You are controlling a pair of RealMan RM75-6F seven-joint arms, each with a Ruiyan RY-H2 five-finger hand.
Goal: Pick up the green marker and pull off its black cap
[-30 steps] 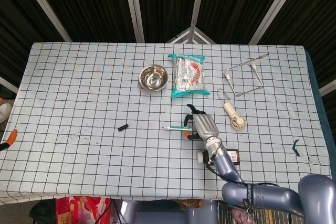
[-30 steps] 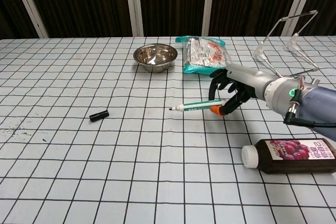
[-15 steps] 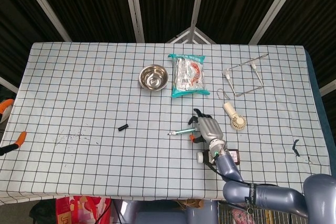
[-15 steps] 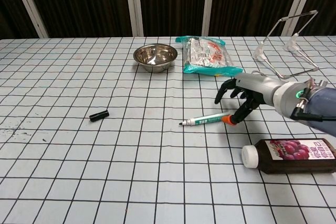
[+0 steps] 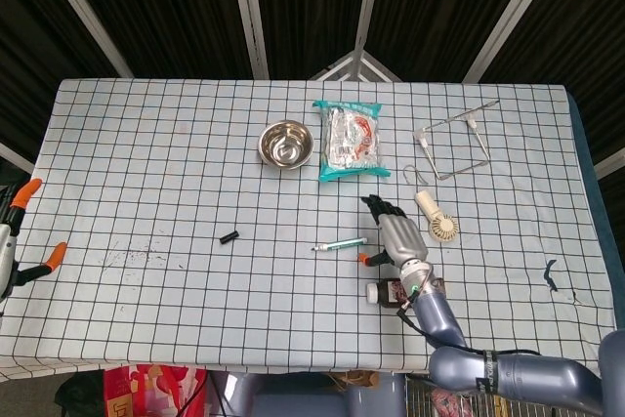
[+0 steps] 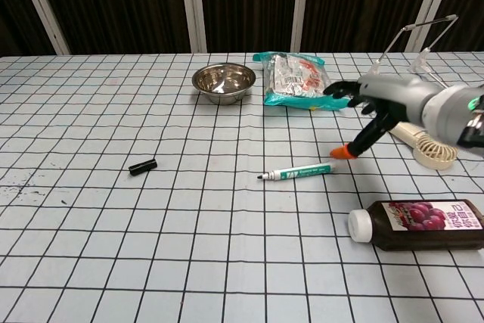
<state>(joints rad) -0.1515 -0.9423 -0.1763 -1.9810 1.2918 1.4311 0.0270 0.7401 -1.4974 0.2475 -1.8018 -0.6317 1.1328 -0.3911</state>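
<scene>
Desk point(image 6: 113, 262): covered in a white cloth with a dark grid.

Green marker point(image 6: 296, 172) point(image 5: 340, 243): lying flat near the middle of the desk, uncapped, bare tip pointing left. No hand touches it.

Black cap point(image 6: 142, 166) point(image 5: 229, 237): lying on its side, well apart from the marker, to its left.

Right robot hand point(image 6: 378, 104) point(image 5: 395, 236): raised above the desk just right of the marker's rear end, fingers spread apart, holding nothing; one orange fingertip points down toward the marker.

Left robot hand point(image 5: 12, 241): at the far left edge of the head view only, off the desk. Orange-tipped fingers apart, nothing in them.

Steel bowl point(image 6: 223, 82): upright, toward the back of the desk.

Snack packet point(image 6: 296, 79): flat, just right of the bowl.

Dark juice bottle point(image 6: 420, 225): on its side, white cap pointing left, near the right front.

Small handheld fan point(image 6: 428, 146): flat, behind the bottle.

Wire stand point(image 6: 412, 58): at the back right.
</scene>
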